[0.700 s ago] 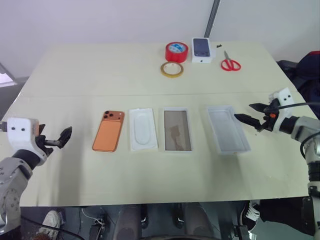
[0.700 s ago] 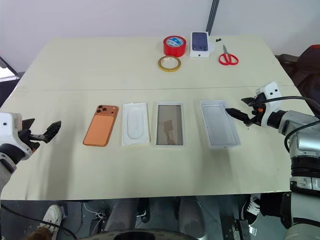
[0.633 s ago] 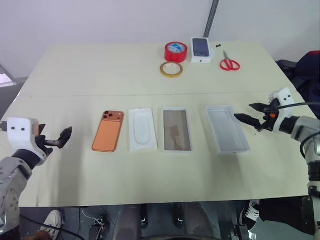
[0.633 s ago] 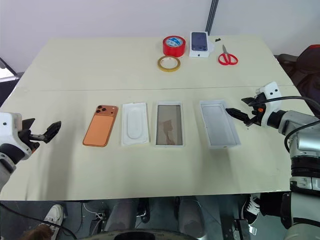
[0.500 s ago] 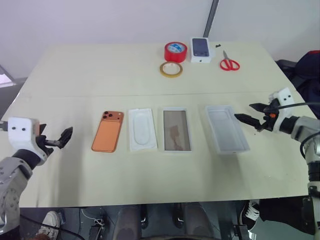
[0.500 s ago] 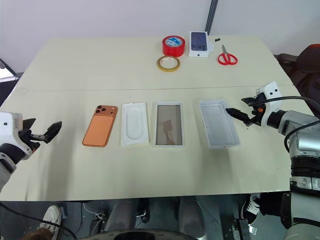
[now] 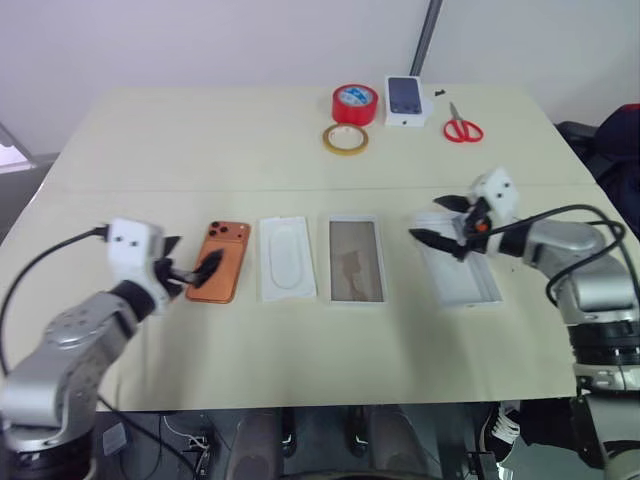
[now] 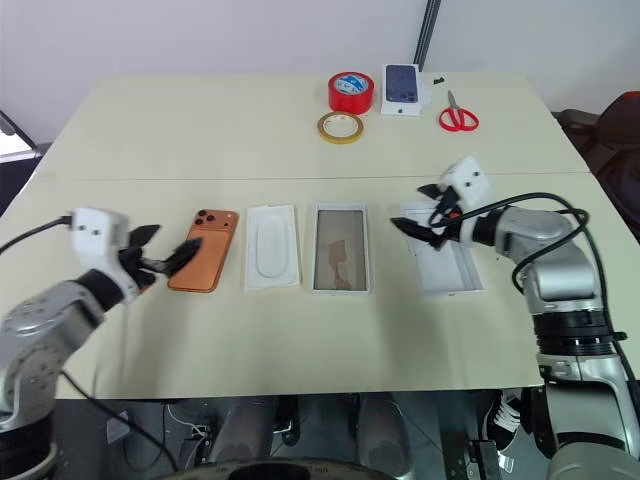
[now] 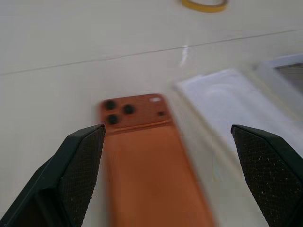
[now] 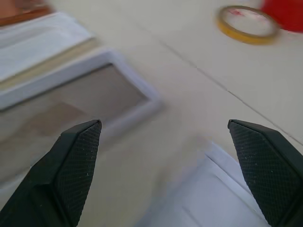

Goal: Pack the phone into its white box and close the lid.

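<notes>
The left gripper [image 7: 192,272], fingers spread wide, is positioned at the phone [image 7: 222,275], while the right gripper [image 7: 432,222], likewise spread, is above the lid [image 7: 462,277].

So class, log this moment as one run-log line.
left gripper: open, at slim orange phone | right gripper: open, over shallow white lid

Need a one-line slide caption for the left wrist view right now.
Open left gripper poised over the orange phone, which lies camera-side up on the table beside the white insert.
</notes>
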Controlling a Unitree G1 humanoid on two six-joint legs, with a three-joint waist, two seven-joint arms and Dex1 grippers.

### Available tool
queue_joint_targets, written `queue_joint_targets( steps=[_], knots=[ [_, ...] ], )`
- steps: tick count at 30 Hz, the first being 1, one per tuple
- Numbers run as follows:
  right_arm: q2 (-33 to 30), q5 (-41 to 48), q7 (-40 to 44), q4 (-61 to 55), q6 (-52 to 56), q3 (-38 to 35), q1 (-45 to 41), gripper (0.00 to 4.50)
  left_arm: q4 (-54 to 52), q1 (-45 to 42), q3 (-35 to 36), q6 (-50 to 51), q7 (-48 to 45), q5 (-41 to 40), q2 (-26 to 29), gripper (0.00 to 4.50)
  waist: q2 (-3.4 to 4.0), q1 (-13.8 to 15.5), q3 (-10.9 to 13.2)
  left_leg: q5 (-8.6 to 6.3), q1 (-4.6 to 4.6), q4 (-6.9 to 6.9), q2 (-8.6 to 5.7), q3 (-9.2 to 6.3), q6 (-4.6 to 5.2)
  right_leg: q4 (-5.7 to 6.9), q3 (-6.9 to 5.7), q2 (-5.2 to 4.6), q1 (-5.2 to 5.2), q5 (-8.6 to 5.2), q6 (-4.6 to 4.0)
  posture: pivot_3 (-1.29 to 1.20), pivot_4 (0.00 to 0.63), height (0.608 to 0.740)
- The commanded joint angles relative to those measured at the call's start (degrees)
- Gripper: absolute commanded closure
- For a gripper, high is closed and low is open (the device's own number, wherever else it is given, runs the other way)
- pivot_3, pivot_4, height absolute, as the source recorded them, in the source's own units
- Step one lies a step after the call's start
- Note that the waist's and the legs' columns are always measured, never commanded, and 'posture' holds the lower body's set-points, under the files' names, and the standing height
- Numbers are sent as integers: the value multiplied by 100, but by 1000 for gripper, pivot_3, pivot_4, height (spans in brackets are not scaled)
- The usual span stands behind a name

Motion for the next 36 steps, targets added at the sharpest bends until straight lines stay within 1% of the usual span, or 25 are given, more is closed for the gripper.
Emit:
queue_joint_targets(
  steps=[1, 2, 6, 8, 12, 13, 16, 20, 24, 27, 29, 30, 32, 33, 34, 35, 36],
  knots=[
    [-119, -58, 5, -1000, 445, 370, 52, 31, -262, -397, -249, 994, 637, -362, -407, 43, -2, 2, 0, 0, 0, 2, 0, -1, 1, 2, 1, 0, 1, 0, 1, 0, 150, 730],
    [-89, -52, -64, -1225, 570, 454, 101, 31, -269, -407, -223, 1216, 714, -404, -440, 43, -3, -1, 0, 1, 0, 7, 1, -3, 1, 5, 0, 3, 1, 0, 2, 0, 150, 730],
    [80, 200, -226, -1929, 1057, 555, 184, 31, -210, -716, 14, 2023, 1065, -790, -925, 43, -4, -12, 1, 1, 1, 15, 2, -10, 1, 16, -2, 8, 1, -1, 4, 0, 150, 730],
    [115, 236, -243, -2092, 1114, 593, 254, 31, -134, -911, 111, 2312, 1236, -899, -1231, 43, -4, -8, 1, 1, 0, 21, 1, -16, 1, 20, -5, 9, 3, -1, 3, 0, 150, 730],
    [132, 275, -313, -2325, 1211, 675, 359, 31, -50, -1194, 352, 2894, 1457, -957, -1542, 43, -6, 4, 0, -1, -3, 34, -2, -36, 2, 17, -20, 8, 18, -4, 4, 0, 150, 730],
    [116, 289, -291, -2331, 1185, 682, 391, 31, 24, -1319, 383, 3063, 1558, -925, -1715, 43, -6, 6, 0, -1, -4, 36, -2, -38, 2, 16, -21, 8, 19, -4, 4, 0, 150, 730],
    [100, 321, -263, -2359, 1148, 711, 432, 31, 184, -1559, 395, 3382, 1788, -661, -1939, 43, -8, 29, 1, -1, -8, 44, -6, -56, 3, 16, -36, 8, 28, -4, 4, 0, 150, 730],
    [107, 316, -294, -2400, 1156, 751, 430, 31, 305, -1744, 524, 3651, 1830, -488, -2108, 43, -8, 20, 1, -1, -9, 45, -7, -63, 2, 16, -43, 8, 30, -4, 4, 0, 150, 730],
    [46, 278, -244, -2494, 1119, 848, 456, 31, 585, -1860, 514, 3765, 1918, -283, -2413, 43, -8, 22, 1, -1, -9, 46, -7, -73, 2, 13, -54, 8, 37, -5, 4, 0, 150, 730],
    [-91, 287, -93, -2611, 1102, 965, 461, 0, 745, -1959, 568, 3765, 1963, -129, -2630, 782, -8, 80, 1, -1, -8, 48, -8, -80, 2, 10, -60, 7, 43, -5, 3, 0, 150, 730],
    [-168, 375, 31, -2750, 1183, 1043, 470, 0, 823, -1990, 525, 3764, 1947, -23, -2662, 1745, -8, 112, 1, -1, -8, 50, -8, -81, 2, 8, -61, 6, 45, -5, 3, 0, 150, 730],
    [-198, 418, 87, -2812, 1251, 1095, 464, 0, 859, -2007, 509, 3764, 1937, 41, -2666, 2297, -8, 122, 1, -1, -8, 50, -8, -82, 2, 7, -61, 6, 46, -5, 3, 0, 150, 730],
    [-287, 368, 112, -2878, 1507, 1325, 397, 0, 928, -2038, 512, 3758, 1915, 157, -2652, 3281, -8, 127, 1, -2, -9, 50, -8, -85, 2, 5, -66, 5, 47, -5, 3, 0, 150, 730],
    [-309, 329, 108, -2879, 1579, 1415, 368, 0, 946, -2045, 513, 3753, 1898, 201, -2642, 3917, -8, 125, 1, -2, -9, 50, -8, -87, 2, 4, -67, 4, 49, -5, 2, 0, 150, 730],
    [-351, 249, 110, -2862, 1685, 1562, 321, 0, 963, -2061, 548, 3747, 1885, 241, -2642, 4329, -9, 124, 0, -2, -9, 50, -8, -87, 2, 4, -68, 4, 49, -5, 2, 0, 150, 730],
    [-379, 186, 103, -2836, 1792, 1680, 279, 0, 968, -2081, 594, 3749, 1877, 282, -2659, 4425, -9, 122, 0, -2, -8, 51, -8, -88, 2, 4, -70, 3, 50, -5, 2, 0, 150, 730],
    [-392, 115, 67, -2793, 1915, 1804, 225, 0, 963, -2102, 627, 3721, 1862, 317, -2652, 4425, -9, 121, 0, -2, -8, 51, -8, -89, 1, 4, -70, 2, 50, -5, 1, 0, 150, 730]
  ],
)
